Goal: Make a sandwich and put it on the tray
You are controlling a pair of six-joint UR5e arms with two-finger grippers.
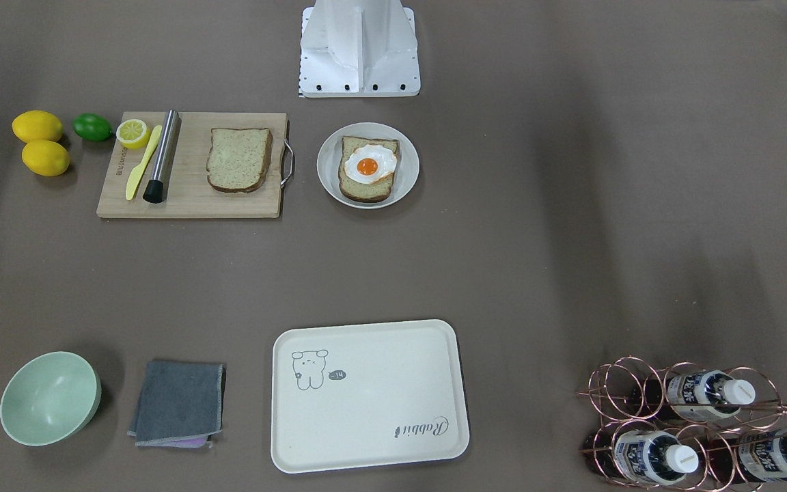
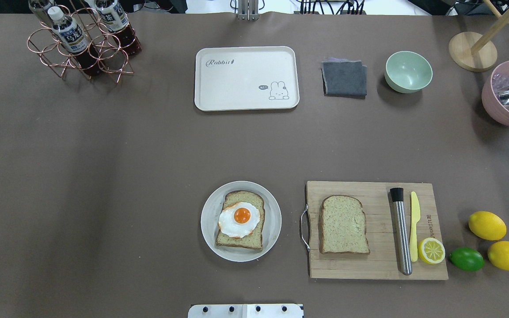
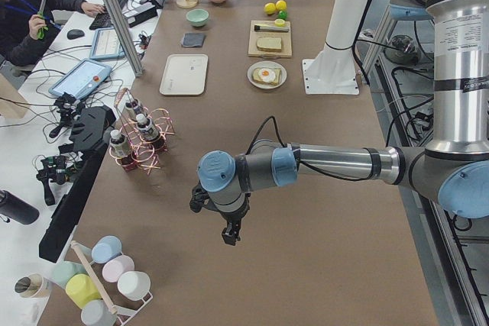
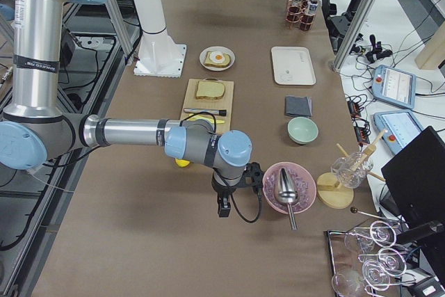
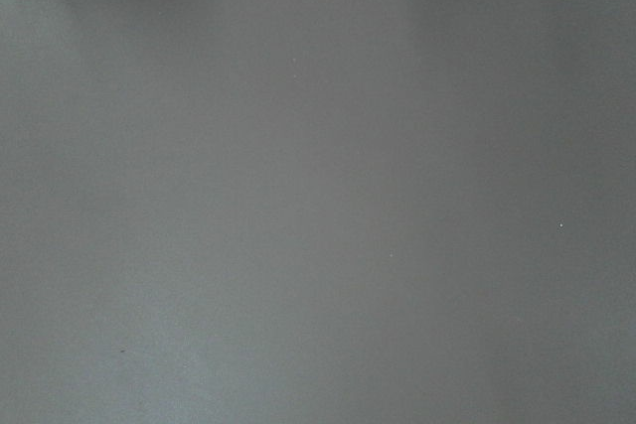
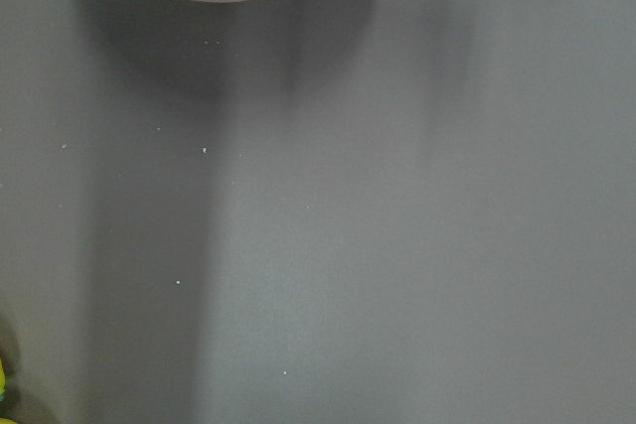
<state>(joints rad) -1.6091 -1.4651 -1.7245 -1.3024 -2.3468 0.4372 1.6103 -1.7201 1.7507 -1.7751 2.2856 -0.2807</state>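
Note:
One wholegrain bread slice (image 2: pixel 245 197) lies on the round grey-white plate (image 2: pixel 208 221) with the fried egg (image 2: pixel 239 218) on top. A second bread slice (image 2: pixel 343 224) lies apart on the wooden cutting board (image 2: pixel 369 265). The cream tray (image 2: pixel 245 79) with the "Rabbit" script lies bare at the far middle; it also shows in the front view (image 1: pixel 369 396). My left gripper (image 3: pixel 229 236) hangs over bare table far to the left of the food. My right gripper (image 4: pixel 224 206) hangs near the pink bowl (image 4: pixel 286 187). I cannot tell whether either is open or shut.
On the board lie a steel muddler (image 2: pixel 401 232), a yellow knife (image 2: pixel 414 225) and a half lemon (image 2: pixel 431 250). Two lemons (image 2: pixel 487 225) and a lime (image 2: pixel 466 259) lie beside it. A bottle rack (image 2: pixel 82 44), grey cloth (image 2: pixel 344 78) and green bowl (image 2: pixel 408 71) stand at the far edge.

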